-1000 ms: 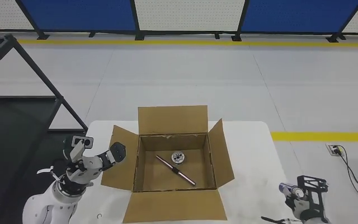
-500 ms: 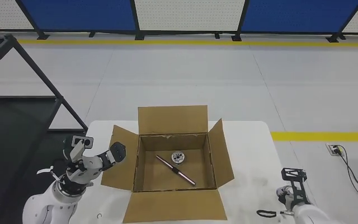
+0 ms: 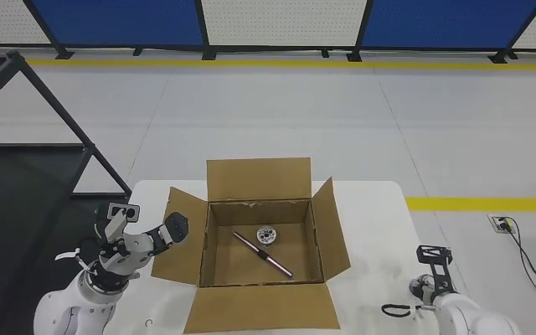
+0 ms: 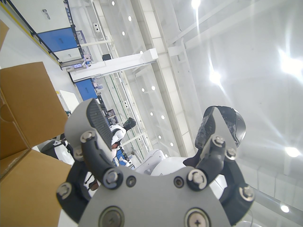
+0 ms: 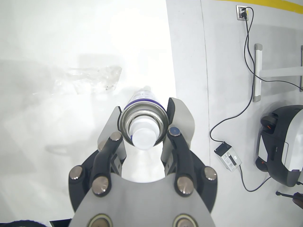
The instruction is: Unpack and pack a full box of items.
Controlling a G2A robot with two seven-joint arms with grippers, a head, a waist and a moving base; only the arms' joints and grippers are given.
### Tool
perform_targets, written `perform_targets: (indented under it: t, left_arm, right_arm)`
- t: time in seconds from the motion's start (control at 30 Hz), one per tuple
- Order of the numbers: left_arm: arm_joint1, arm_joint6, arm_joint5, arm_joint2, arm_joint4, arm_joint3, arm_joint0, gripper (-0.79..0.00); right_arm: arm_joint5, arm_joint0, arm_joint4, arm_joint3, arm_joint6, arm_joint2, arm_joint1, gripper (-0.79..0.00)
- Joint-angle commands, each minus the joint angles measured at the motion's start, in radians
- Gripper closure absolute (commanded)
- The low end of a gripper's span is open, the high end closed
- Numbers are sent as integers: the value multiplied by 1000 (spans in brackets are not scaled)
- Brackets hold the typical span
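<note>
Can (image 5: 142,138) sits clamped upright in the right gripper (image 5: 145,111), over the table (image 5: 71,24) near its edge, with clear wrap (image 5: 94,76) lying close by. Left gripper (image 4: 156,114) is spread wide, empty, tilted upward, with a box (image 3: 260,180) flap just to its right. Rod (image 3: 262,254) and disc (image 3: 266,234) lie inside, well apart from both grippers.

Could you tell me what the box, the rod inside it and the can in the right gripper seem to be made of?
Box: cardboard, matte brown, with creased flaps. Rod: probably metal, dark grey with a faint sheen; too small to be sure. Can in the right gripper: metal, judging by its shiny rolled rim, with a white cap, likely plastic.
</note>
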Motion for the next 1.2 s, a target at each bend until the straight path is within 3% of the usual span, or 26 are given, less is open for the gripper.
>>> perform_targets:
  t: [0.0, 0.07, 0.17, 0.23, 0.57, 0.7, 0.83, 0.97, 1.17]
  left_arm:
    - [0, 0, 0, 0, 0, 0, 0, -785]
    - [0, 0, 0, 0, 0, 0, 0, -785]
    - [0, 0, 0, 0, 0, 0, 0, -785]
    - [0, 0, 0, 0, 0, 0, 0, -785]
    - [0, 0, 0, 0, 0, 0, 0, -785]
    - [0, 0, 0, 0, 0, 0, 0, -785]
    - [0, 0, 0, 0, 0, 0, 0, -785]
    - [0, 0, 0, 0, 0, 0, 0, -785]
    - [0, 20, 12, -5, 1, -22, 11, -785]
  right_arm:
    - [-2, 7, 5, 9, 4, 0, 1, 0]
    - [3, 14, 5, 17, 7, -1, 1, 0]
    - [3, 21, 6, 27, 10, -2, 2, -160]
    - [4, 25, 7, 33, 13, -4, 2, -172]
    - [13, 25, 15, 17, 18, 1, 5, -391]
    - [21, 17, 24, -9, 16, 11, 6, -579]
    - [40, 6, 36, -48, -4, 25, 7, -625]
    - [54, -27, 71, -136, -61, 43, 5, -785]
    - [35, -138, 133, -338, -242, 51, 1, -785]
